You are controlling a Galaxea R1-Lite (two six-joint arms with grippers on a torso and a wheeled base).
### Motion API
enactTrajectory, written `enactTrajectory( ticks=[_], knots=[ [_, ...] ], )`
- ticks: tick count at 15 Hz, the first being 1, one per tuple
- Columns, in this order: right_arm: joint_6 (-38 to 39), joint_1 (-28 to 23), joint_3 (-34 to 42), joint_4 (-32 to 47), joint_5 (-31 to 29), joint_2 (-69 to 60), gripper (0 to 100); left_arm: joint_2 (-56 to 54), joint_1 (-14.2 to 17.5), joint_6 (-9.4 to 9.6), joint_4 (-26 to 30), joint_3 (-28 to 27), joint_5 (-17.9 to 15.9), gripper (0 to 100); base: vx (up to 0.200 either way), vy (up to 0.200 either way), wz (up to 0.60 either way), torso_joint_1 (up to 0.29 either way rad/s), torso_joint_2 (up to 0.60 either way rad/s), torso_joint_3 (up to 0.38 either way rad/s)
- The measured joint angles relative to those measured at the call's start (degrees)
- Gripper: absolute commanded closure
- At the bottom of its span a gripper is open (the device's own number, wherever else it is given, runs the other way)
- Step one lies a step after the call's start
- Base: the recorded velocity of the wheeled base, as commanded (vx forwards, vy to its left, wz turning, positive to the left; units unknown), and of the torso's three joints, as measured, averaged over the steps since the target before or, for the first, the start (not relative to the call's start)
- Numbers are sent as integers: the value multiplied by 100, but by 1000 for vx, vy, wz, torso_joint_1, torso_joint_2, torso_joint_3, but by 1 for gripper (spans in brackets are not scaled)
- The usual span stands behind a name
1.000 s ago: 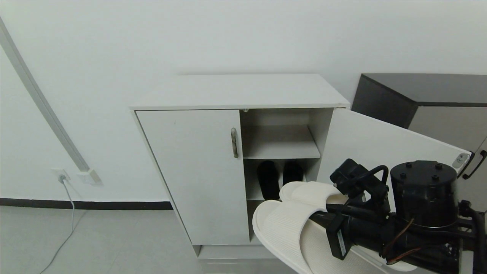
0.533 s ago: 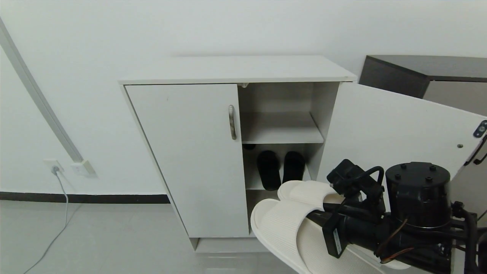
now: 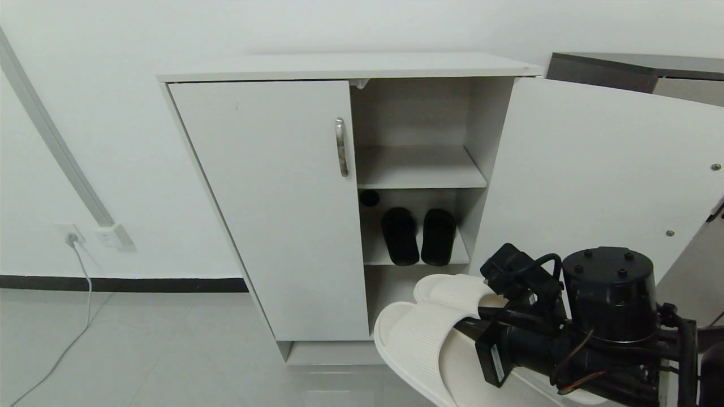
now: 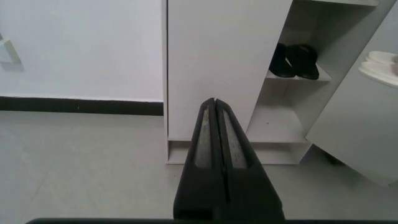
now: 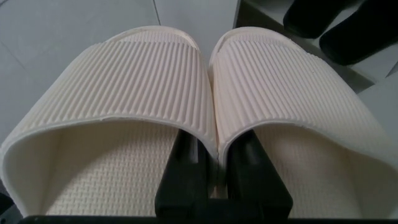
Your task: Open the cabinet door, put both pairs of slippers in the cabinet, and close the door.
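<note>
The right gripper [image 5: 211, 163] is clamping the pair of white slippers [image 5: 149, 81] by their inner sides, holding them low in front of the cabinet [image 3: 260, 198], beside its open right door [image 3: 588, 169]. The black slippers [image 3: 418, 236] are sitting side by side on the middle shelf [image 3: 376, 257]. The left gripper [image 4: 215, 124] is hanging with its fingers pressed together, empty.

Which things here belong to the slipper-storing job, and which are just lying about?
Part of the job: white two-door cabinet, its open right door, black slippers on the lower shelf, cream ribbed slippers clamped in the right gripper.
Just background: grey wall conduit, plugged-in white wall socket, dark cabinet to the right.
</note>
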Motion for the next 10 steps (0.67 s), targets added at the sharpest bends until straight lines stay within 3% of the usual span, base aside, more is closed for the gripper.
enactTrajectory(
  ticks=[5, 7, 10],
  knots=[
    [-9, 24, -4, -404, -48, 188, 100, 0, 0, -6, 0, -2, 0, 100, 0, 0, 0, 0, 0, 0],
    [49, 79, -238, -400, -762, 339, 100, 0, 0, 5, 0, -2, 0, 100, 0, 0, 0, 0, 0, 0],
    [538, 267, -1591, -118, -2277, 819, 100, 0, 0, 10, 0, -2, 2, 100, 0, 0, 0, 0, 0, 0]
  ],
)
